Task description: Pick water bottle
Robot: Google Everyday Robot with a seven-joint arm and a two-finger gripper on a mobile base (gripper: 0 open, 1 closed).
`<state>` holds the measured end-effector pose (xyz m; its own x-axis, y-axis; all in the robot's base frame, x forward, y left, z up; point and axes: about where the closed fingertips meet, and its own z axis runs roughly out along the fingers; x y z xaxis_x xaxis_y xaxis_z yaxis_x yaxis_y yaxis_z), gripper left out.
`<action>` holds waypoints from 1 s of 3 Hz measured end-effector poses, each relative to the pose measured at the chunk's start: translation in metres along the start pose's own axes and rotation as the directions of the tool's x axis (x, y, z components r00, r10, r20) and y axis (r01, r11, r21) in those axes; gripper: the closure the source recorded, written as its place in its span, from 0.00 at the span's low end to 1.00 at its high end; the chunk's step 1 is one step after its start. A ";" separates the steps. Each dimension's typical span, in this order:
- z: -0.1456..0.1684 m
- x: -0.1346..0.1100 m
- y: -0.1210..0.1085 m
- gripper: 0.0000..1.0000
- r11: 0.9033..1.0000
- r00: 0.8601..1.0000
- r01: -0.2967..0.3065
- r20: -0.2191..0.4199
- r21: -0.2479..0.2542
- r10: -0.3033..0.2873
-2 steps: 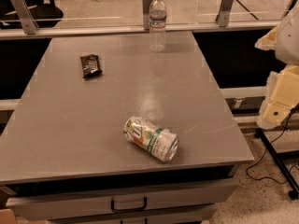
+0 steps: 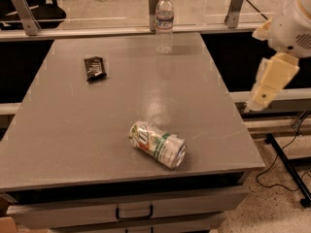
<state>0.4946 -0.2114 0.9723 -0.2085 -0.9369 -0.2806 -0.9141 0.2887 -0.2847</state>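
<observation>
The water bottle (image 2: 164,24) is a slim clear plastic bottle with a white cap and a light label band. It stands upright at the far edge of the grey table (image 2: 73,130), right of its middle. My gripper (image 2: 270,81) is the cream-coloured end of the arm. It hangs off the table's right side, beyond the right edge, well to the right of the bottle and nearer the camera. It holds nothing that I can see.
A white-and-green drink can (image 2: 157,144) lies on its side near the table's front. A small dark snack wrapper (image 2: 95,68) lies at the back left. A glass barrier with metal posts (image 2: 153,4) runs right behind the bottle. Cables (image 2: 286,159) lie on the floor at right.
The arm at the right has moved a little left and away from the camera, closer to the table's right edge. The bottle, can and wrapper have not moved.
</observation>
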 end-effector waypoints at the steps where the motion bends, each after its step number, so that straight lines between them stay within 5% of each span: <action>1: 0.029 -0.026 -0.064 0.00 0.997 0.993 -0.048 0.110 0.052 0.042; 2: 0.046 -0.062 -0.140 0.00 0.984 0.964 -0.117 0.253 0.136 0.079; 3: 0.047 -0.063 -0.140 0.00 0.984 0.964 -0.117 0.255 0.135 0.079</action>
<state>0.6523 -0.1840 0.9870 -0.1845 -0.8295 -0.5271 -0.8282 0.4200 -0.3710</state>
